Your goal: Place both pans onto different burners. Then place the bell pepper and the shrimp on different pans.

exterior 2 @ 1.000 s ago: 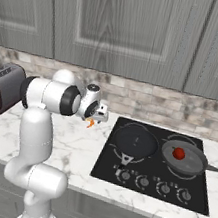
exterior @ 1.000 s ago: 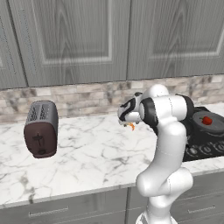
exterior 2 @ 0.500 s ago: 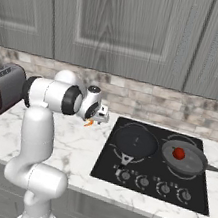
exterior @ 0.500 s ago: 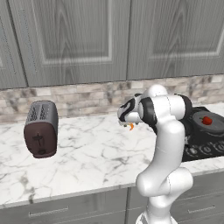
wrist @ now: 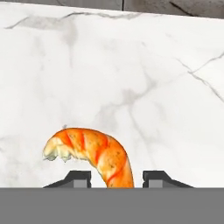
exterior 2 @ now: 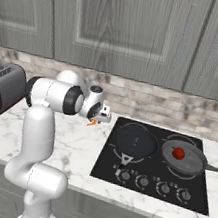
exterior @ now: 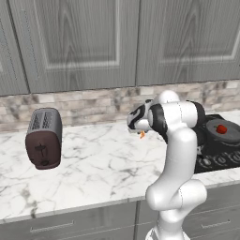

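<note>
At far left your silver-and-maroon toaster (exterior: 43, 139) stands clear of the work. Your gripper (wrist: 117, 176) sits low over the white marble counter (exterior: 93, 164), left of the black glass cooktop (exterior 2: 135, 174) — I judge for a pickup. The orange curved shrimp (wrist: 89, 152) lies between the half-closed fingertips (wrist: 78, 176); whether they pinch it, you cannot tell. In the hand view its long axis arcs from the pale end at left to the end between the tips. The red pepper (exterior 2: 178, 153) already sits in the right-hand grey pan (exterior 2: 183, 157); the black pan (exterior 2: 136, 139) waits empty.

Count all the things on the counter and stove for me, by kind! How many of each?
Pans: 2, black pan and grey pan
Bell pepper: 1
Shrimp: 1
Toaster: 1
Total: 5
</note>
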